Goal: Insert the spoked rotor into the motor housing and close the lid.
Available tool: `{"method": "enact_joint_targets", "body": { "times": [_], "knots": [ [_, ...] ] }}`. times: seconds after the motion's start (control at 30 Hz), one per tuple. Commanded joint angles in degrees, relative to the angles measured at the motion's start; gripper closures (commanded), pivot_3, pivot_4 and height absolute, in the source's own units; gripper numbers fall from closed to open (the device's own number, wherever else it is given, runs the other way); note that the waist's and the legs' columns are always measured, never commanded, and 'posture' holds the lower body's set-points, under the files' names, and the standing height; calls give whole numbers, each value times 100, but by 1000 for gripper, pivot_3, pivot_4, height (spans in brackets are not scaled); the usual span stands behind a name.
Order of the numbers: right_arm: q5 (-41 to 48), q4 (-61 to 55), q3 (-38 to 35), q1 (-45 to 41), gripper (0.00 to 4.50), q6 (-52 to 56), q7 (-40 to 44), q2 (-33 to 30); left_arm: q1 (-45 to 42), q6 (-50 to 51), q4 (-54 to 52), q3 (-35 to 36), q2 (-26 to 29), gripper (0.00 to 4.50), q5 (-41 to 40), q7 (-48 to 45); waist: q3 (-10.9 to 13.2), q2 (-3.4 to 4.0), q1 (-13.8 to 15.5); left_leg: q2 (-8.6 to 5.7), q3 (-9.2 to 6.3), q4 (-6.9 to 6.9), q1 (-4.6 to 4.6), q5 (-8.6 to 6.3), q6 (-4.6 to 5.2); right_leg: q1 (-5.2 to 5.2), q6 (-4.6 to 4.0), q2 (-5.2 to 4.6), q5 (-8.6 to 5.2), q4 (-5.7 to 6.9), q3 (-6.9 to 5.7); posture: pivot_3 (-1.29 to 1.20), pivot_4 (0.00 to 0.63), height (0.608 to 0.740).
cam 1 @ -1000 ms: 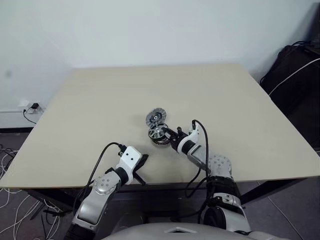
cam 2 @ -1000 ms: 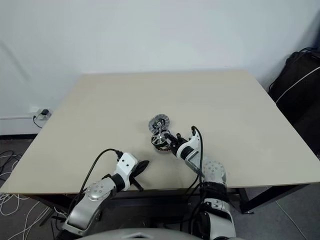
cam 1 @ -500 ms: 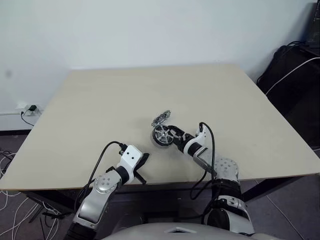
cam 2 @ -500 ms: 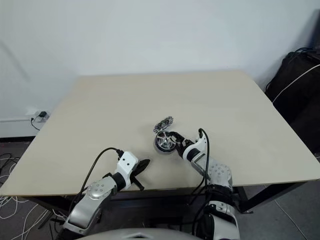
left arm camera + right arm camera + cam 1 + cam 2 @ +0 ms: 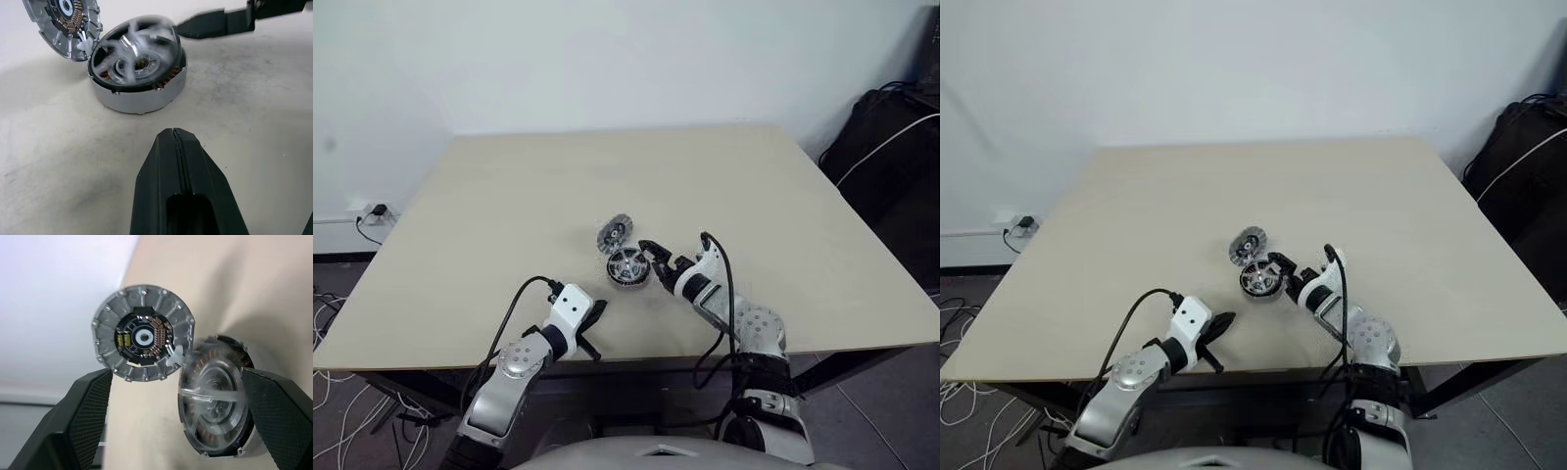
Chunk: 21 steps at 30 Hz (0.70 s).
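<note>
Nearest the worktop's (image 5: 460,294) front edge, the left end effector (image 5: 590,328) hangs with its two black fingers pressed flat together, empty, well short of the motor housing (image 5: 628,266).

The housing, taken as the landmark, stands on its base on the beige worktop near the middle, open mouth facing up, its axis upright. The spoked rotor (image 5: 134,54) sits inside it, spokes and hub facing up, and looks blurred in both wrist views; copper windings (image 5: 200,363) show around it just under the rim.

Just to the right of the housing, the right end effector (image 5: 655,258) points at it with its fingers spread wide and nothing between them. One black fingertip (image 5: 205,27) reaches close to the housing's rim; whether it touches cannot be told.

Just beyond the housing on its left side, the lid (image 5: 613,233) stands tilted on its rim, its lower edge meeting the housing's rim. Its ribbed inner face with the dark centre turns toward the robot.

Far off to the right of the housing, beyond the worktop's edge, a black bag (image 5: 886,127) with a white cable sits by the wall.
</note>
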Motion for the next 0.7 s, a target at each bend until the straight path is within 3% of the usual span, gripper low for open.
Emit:
{"method": "enact_joint_targets", "body": {
  "times": [0.03,0.2,0.3,0.5,0.7],
  "knots": [
    [-432,-546,571,8,42,-136,201,-128,-74,-74,-40,-14,-33,4500,-25,7,0,0,-4,0,0,0,0,0,0,-1,0,0,0,0,0,0,0,740],
    [-1298,-975,1245,136,42,-667,296,-318,-76,-91,-33,0,-47,4500,-26,18,2,-3,0,2,1,0,0,1,-1,-1,0,1,0,1,-1,0,0,740],
    [-2556,-1180,2086,159,212,-1258,107,-736,-79,-99,-21,6,-55,4500,-28,25,3,-3,1,1,1,0,-1,0,-2,-2,1,1,-1,-1,-2,0,0,740],
    [-3806,-1336,3201,18,2012,-1271,185,-1284,-85,-105,5,3,-77,4500,-30,34,10,-17,5,1,1,1,-1,3,-7,-2,1,1,-1,0,-2,0,0,740],
    [-4312,-909,3566,-361,3937,-1066,346,-1265,-96,-121,54,-16,-121,4500,-17,34,26,-41,9,5,0,2,1,6,-13,0,0,3,-1,1,-6,0,0,740]
  ]
}}
